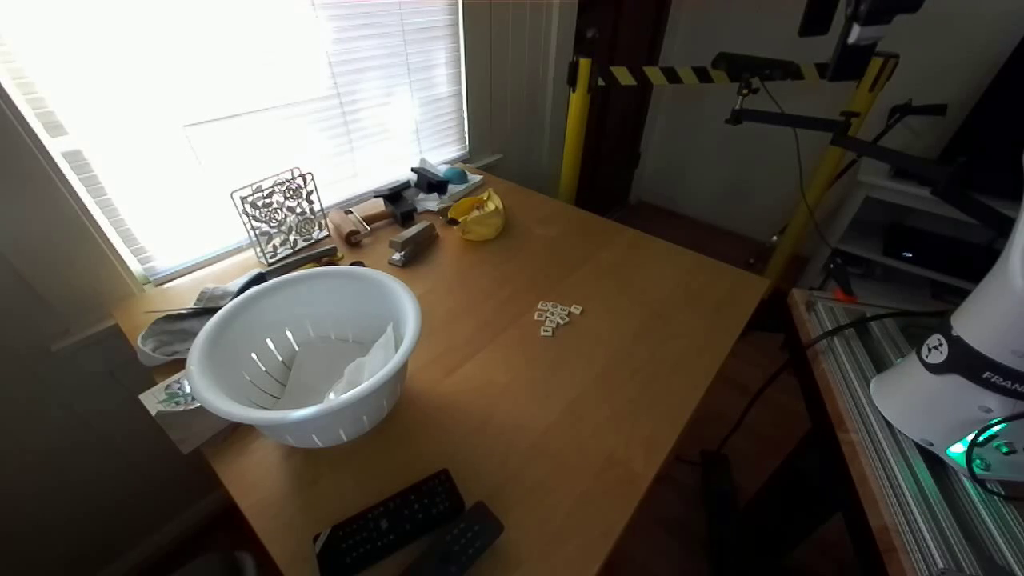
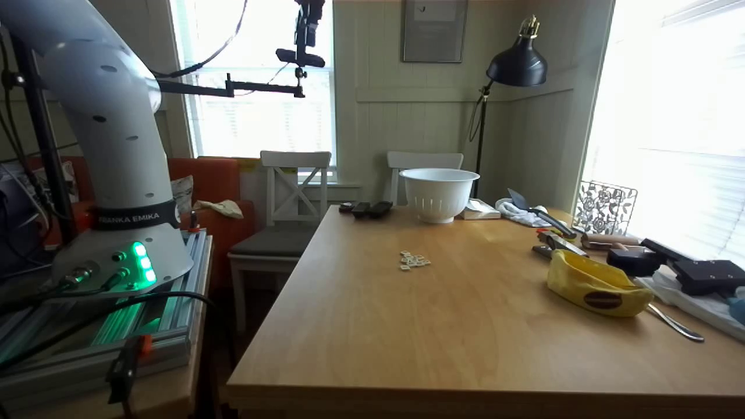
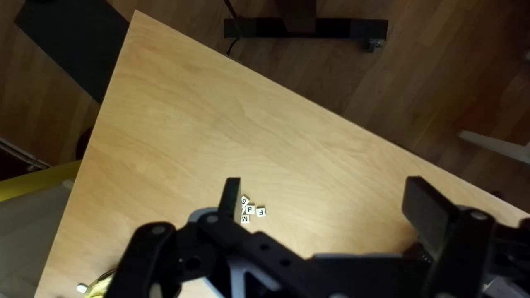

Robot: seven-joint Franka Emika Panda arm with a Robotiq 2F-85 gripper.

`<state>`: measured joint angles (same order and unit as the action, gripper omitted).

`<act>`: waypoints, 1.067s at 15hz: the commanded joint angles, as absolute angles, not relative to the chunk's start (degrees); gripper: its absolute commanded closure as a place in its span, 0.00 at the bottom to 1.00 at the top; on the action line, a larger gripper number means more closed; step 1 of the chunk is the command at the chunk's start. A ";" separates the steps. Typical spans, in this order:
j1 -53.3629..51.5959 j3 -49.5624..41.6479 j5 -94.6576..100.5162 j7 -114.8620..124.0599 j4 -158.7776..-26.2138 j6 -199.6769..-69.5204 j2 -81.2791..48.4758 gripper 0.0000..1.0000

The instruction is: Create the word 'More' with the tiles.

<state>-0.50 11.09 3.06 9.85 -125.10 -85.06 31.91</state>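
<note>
Well below the spread claw (image 3: 325,203) lie clustered tiles (image 3: 250,210).

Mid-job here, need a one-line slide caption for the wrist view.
Loose letter tiles on a wooden table, partly hidden from the camera by the open, empty hand above.

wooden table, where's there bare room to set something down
In an exterior view, the biggest bare patch is the near end of the wooden table, bordered by the tiles, the yellow object and its edge. Smaller ones separate the tiles from the white bowl and black remotes. Crowded: along the window, around the metal rack.
</note>
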 commanded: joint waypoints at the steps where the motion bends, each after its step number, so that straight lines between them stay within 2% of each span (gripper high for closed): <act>1: 0.65 8.20 3.09 14.09 -125.35 -88.54 29.59 0.00; 9: 5.94 -2.71 -0.47 14.79 -126.96 -100.22 17.85 0.00; 12: 5.60 -3.46 -1.04 14.27 -127.09 -104.69 12.28 0.00; 13: 5.91 -3.30 0.50 14.79 -127.54 -102.82 15.51 0.00; 16: 5.66 -3.35 0.39 14.82 -127.42 -104.54 11.83 0.00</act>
